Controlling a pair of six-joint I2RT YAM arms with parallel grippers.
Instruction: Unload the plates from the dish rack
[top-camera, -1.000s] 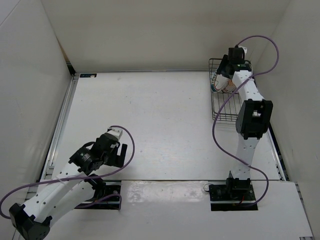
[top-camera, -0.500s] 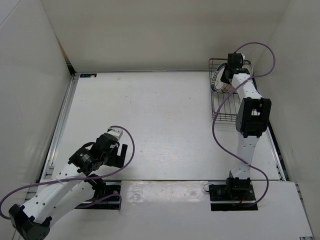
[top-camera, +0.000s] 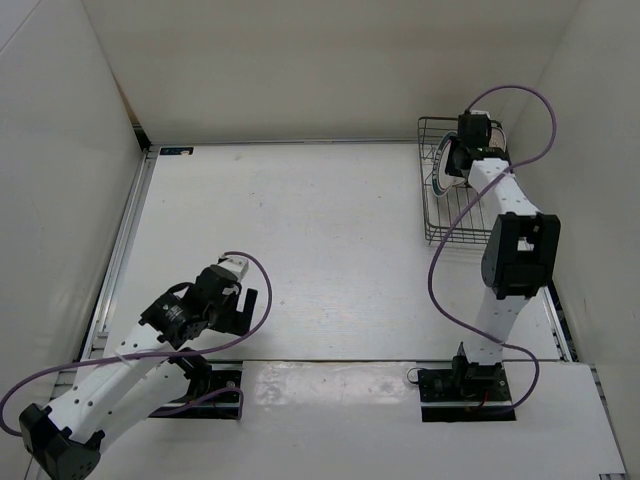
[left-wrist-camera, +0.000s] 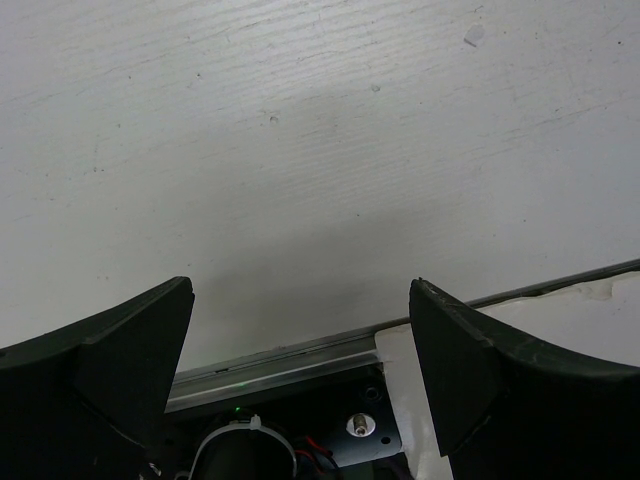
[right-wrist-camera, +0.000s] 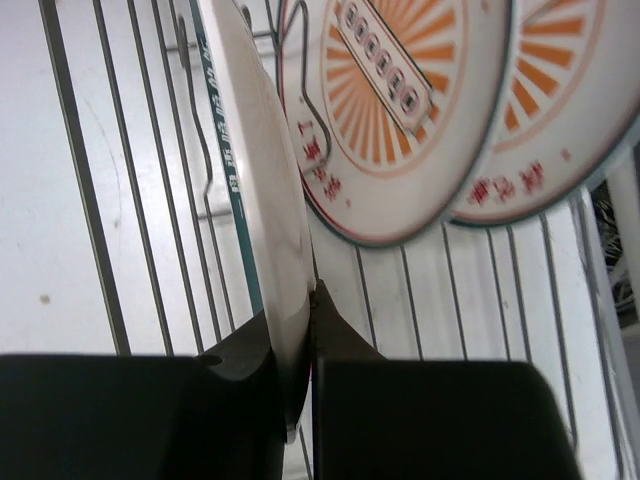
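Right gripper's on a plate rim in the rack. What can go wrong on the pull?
1. The right gripper pinches only the rim of the green-rimmed plate; it may pivot or slip when lifted.
2. The nearest sunburst plate sits close beside it; a tilted pull could knock it.
3. Dish rack wires flank the plate; a snag might drag the rack.

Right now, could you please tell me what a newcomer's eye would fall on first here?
In the far right corner, the right hand pinches the rim of a green-rimmed plate standing in the wire dish rack, with two orange sunburst plates upright beside it. The left hand hangs open over the table.
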